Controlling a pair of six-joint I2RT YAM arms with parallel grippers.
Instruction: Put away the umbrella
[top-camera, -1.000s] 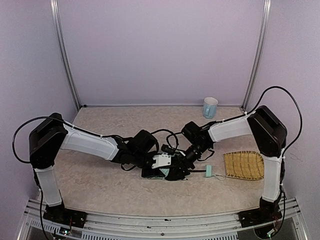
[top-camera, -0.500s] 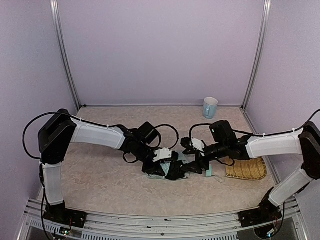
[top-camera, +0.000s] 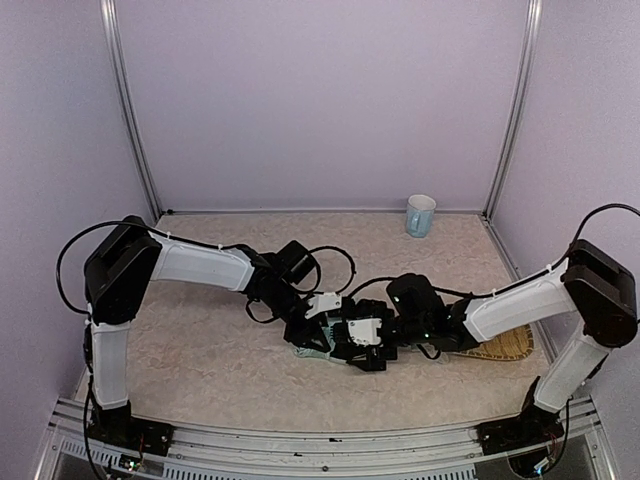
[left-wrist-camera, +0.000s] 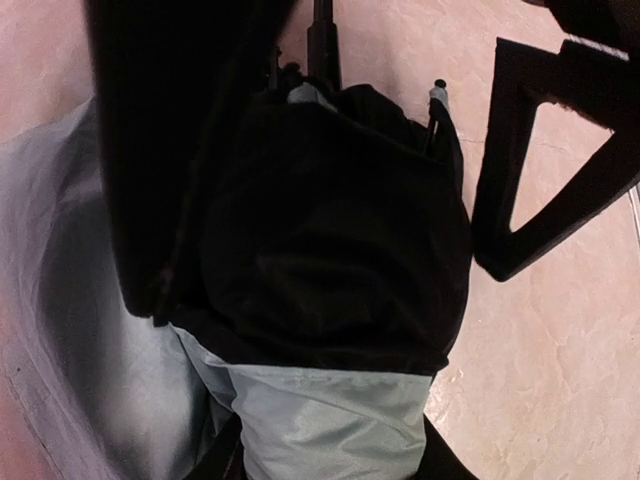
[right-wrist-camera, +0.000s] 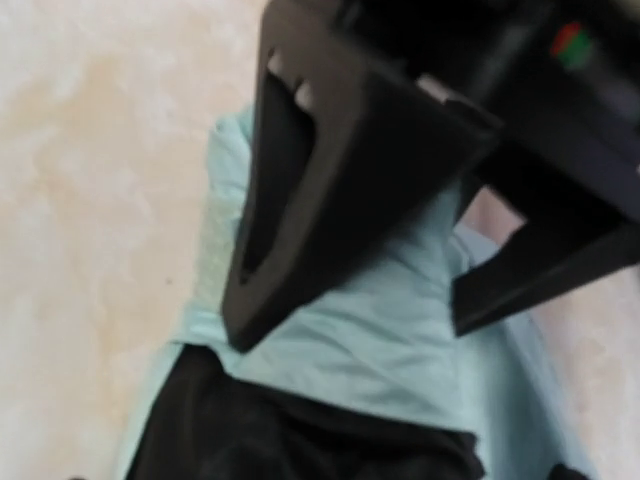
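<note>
The umbrella (top-camera: 313, 347) lies folded in a crumpled bundle at the table's middle, mint fabric with black lining; its handle is hidden under my right arm. It fills the left wrist view (left-wrist-camera: 330, 420) and the right wrist view (right-wrist-camera: 360, 340). My left gripper (top-camera: 330, 330) is shut on the bundle; its black fingers (right-wrist-camera: 320, 200) show with mint fabric between them. My right gripper (top-camera: 364, 345) is at the bundle's right side, open; one of its fingers (left-wrist-camera: 490, 200) stands beside the black lining.
A pale blue mug (top-camera: 420, 215) stands at the back right by the wall. A woven straw mat (top-camera: 510, 343) lies at the right, partly under my right forearm. Cables loop above the left wrist.
My right arm swung out to the right, then came back left, and its gripper opened wider at the bundle. The left gripper stayed on the umbrella.
</note>
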